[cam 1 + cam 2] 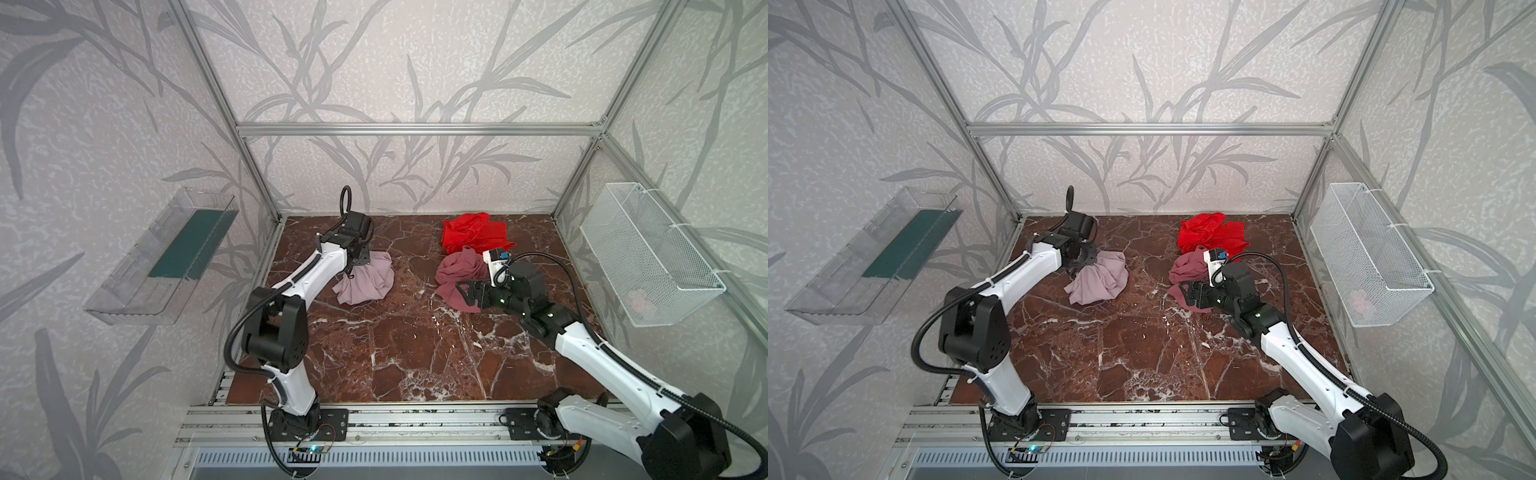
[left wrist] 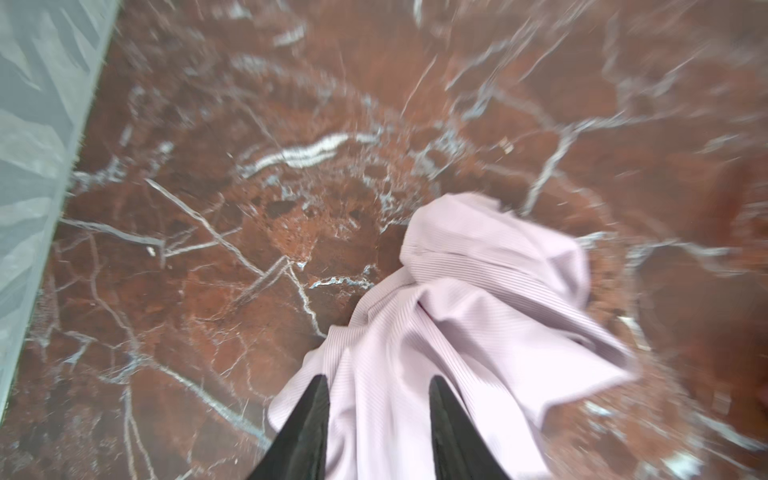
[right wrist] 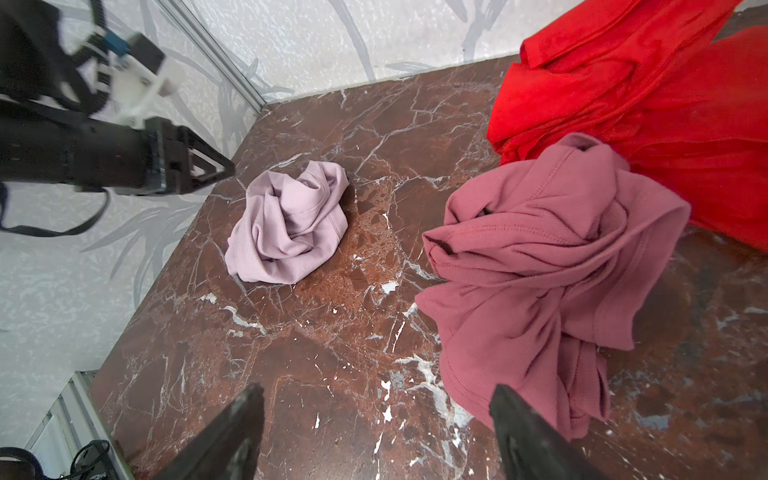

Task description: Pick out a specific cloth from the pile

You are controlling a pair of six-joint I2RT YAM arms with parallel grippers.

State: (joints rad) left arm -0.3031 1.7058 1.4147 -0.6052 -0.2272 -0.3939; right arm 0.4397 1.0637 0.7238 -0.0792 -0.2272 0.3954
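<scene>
"Well, starting with the big things: what sits on the walls around the red-brown marble bench (image 1: 415,353)?"

"On the right wall hangs a white wire-mesh basket (image 1: 623,232), with a small pale pink thing (image 1: 640,300) at its bottom; I can't tell what it is. On the left wall is a clear plastic tray (image 1: 137,291) holding a flat dark green panel (image 1: 191,245)."

"And the cloths?"

"The pile (image 1: 1200,249), toward the far right of the bench, is the bright red cloth (image 1: 473,232) with the dusty-rose cloth (image 1: 457,270) touching its near edge. The pale lilac-pink cloth (image 1: 370,282) lies crumpled on its own on the bench, left of the middle and well apart from those two."

"Any writing?"

"Only small dark print on the white camera mount (image 1: 494,262) at the right wrist, too small to read."

"The fingers?"

"The left fingers (image 2: 309,428) stand apart just over the lilac-pink cloth, its fabric showing in the gap between them; they are not clamped on it, and whether they touch it I can't tell. The right fingers (image 3: 237,436) are spread wide over bare bench, one tip just beside the hem of the dusty-rose cloth, holding nothing."
</scene>
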